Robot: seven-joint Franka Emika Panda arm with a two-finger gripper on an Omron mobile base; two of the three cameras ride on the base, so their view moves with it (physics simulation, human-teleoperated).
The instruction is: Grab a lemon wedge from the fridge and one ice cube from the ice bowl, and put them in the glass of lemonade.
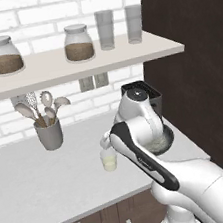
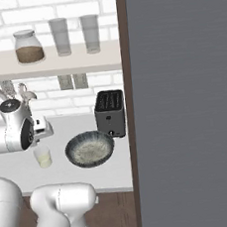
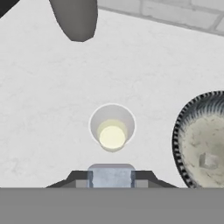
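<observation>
The glass of lemonade (image 3: 112, 127) stands on the white counter, a short clear tumbler with pale yellow liquid (image 1: 109, 160) (image 2: 42, 157). My gripper (image 3: 111, 181) hangs straight above it (image 1: 106, 141) (image 2: 40, 132), shut on a pale grey ice cube (image 3: 111, 174) held between its dark tips. Just right of the glass sits the ice bowl (image 3: 192, 144) (image 2: 89, 149) (image 1: 164, 141), dark-rimmed and speckled inside, with one more ice cube (image 3: 208, 161) in it. The grey fridge (image 2: 184, 102) rises at the right. I cannot make out a lemon wedge.
A black toaster (image 2: 110, 112) stands behind the bowl. A grey utensil cup (image 1: 49, 134) with spoons is at the back left of the counter. Above, a shelf (image 1: 76, 63) carries two jars and two tall grey glasses. Brown cabinet drawers run under the counter.
</observation>
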